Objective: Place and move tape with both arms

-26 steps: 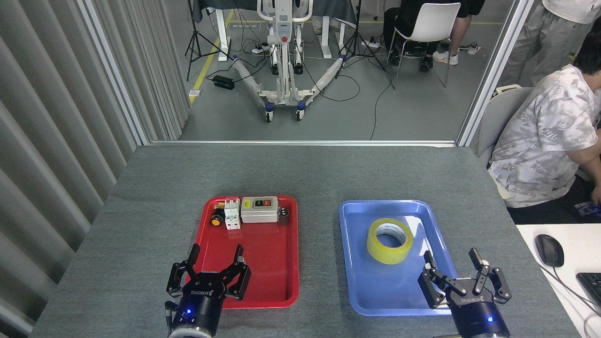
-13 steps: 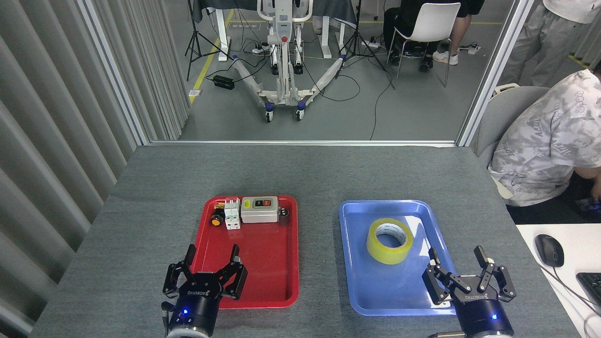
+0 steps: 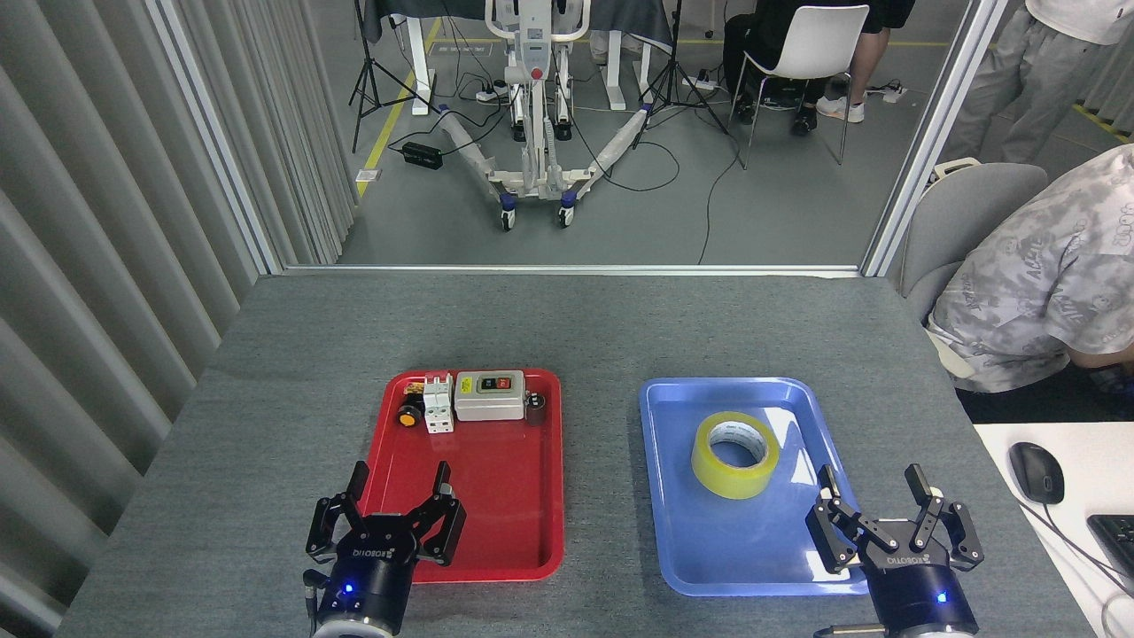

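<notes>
Right now the tape [image 3: 735, 454] lies flat in the blue tray [image 3: 673, 496] on the grey table [image 3: 266, 425], untouched. Near it, the right gripper [image 3: 873, 487] hangs over that tray's near right corner, fingers spread apart and empty. Over the near left edge of the red tray [image 3: 505, 532], the left gripper [image 3: 399, 483] hovers, fingers likewise apart, well clear of the switch box [image 3: 489, 395] at the far end.

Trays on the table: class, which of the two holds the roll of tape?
The blue tray, on the right before the right pincer, holds the tape. The red tray holds electrical parts.
</notes>
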Robot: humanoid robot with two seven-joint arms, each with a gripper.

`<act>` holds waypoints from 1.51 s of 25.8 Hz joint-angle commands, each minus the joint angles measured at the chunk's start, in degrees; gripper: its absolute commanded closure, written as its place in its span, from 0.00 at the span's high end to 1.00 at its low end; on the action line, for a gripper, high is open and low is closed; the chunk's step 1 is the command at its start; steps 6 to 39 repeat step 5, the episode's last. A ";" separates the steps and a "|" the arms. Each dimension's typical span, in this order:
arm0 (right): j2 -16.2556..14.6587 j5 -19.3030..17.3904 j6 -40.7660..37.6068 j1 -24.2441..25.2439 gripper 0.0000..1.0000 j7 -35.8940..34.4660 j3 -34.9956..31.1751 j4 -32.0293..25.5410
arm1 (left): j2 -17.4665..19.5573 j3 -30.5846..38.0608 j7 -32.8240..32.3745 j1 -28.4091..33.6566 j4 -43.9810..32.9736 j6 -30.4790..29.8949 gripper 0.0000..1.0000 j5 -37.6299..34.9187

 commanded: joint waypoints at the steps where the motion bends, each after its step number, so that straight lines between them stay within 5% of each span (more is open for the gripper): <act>1: -0.07 -0.03 0.26 -0.01 1.00 0.02 -0.05 0.15 | -0.07 0.07 0.00 -0.01 -0.10 -0.04 0.99 0.00; 39: -0.07 -0.03 0.34 -0.01 1.00 0.02 -0.05 0.32 | 0.02 0.15 0.00 -0.01 0.08 0.05 0.99 0.00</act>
